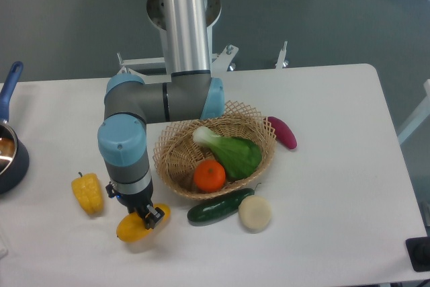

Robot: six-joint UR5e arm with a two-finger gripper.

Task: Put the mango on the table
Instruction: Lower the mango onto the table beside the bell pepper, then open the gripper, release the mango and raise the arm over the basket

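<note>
The mango (138, 228), a smooth yellow-orange oval, is at the front left of the white table (336, 193), just left of the wicker basket. My gripper (146, 216) points straight down and is shut on the mango, with the arm's wrist hiding the fruit's upper middle. A faint shadow shows under the mango; I cannot tell whether it touches the tabletop.
A yellow bell pepper (88, 192) lies close to the left of the gripper. The wicker basket (176, 156) holds an orange (209, 175) and a bok choy (232, 151). A cucumber (218, 208), a pale onion (255, 212) and a purple eggplant (281, 132) lie around it. A dark pot (10, 152) sits at the left edge.
</note>
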